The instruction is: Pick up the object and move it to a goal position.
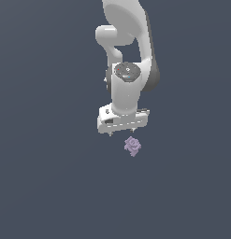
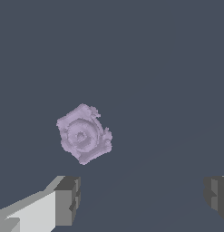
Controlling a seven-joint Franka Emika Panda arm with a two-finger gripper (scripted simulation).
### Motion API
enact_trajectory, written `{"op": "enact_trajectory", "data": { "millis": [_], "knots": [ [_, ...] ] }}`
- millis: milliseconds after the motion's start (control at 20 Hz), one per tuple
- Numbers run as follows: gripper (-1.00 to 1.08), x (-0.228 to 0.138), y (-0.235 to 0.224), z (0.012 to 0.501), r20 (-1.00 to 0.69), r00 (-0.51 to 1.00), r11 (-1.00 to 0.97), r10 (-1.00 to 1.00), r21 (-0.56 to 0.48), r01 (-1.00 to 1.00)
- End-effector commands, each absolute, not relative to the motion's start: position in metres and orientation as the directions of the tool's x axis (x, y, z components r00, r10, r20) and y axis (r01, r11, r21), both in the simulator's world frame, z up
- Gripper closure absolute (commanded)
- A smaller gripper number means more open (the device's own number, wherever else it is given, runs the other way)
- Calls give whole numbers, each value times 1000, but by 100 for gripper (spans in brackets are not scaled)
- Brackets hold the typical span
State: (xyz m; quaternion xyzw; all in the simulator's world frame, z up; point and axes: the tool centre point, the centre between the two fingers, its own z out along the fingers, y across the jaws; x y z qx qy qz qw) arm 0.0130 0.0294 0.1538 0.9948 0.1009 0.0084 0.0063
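The object (image 1: 133, 145) is a small pale lilac lump with a swirled, rose-like top. It lies on the dark grey floor, just below the gripper and slightly toward the exterior view's right. It also shows in the wrist view (image 2: 83, 134), with its swirl facing the camera. My gripper (image 1: 121, 134) hangs from the white arm, pointing down, above the floor. In the wrist view the gripper (image 2: 140, 197) is open and empty, its two fingers wide apart. The object lies ahead of the fingertips (image 2: 68, 199), not between them.
A flat dark grey surface (image 1: 46, 177) fills both views. The white arm (image 1: 128, 51) rises behind the gripper.
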Motion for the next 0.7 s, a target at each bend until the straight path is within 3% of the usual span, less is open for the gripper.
{"op": "enact_trajectory", "data": {
  "millis": [0,650],
  "knots": [
    [-92,15,37,146,11,963,-963,270,15,270],
    [-92,22,80,108,-1,796,-796,605,5,605]
  ]
}}
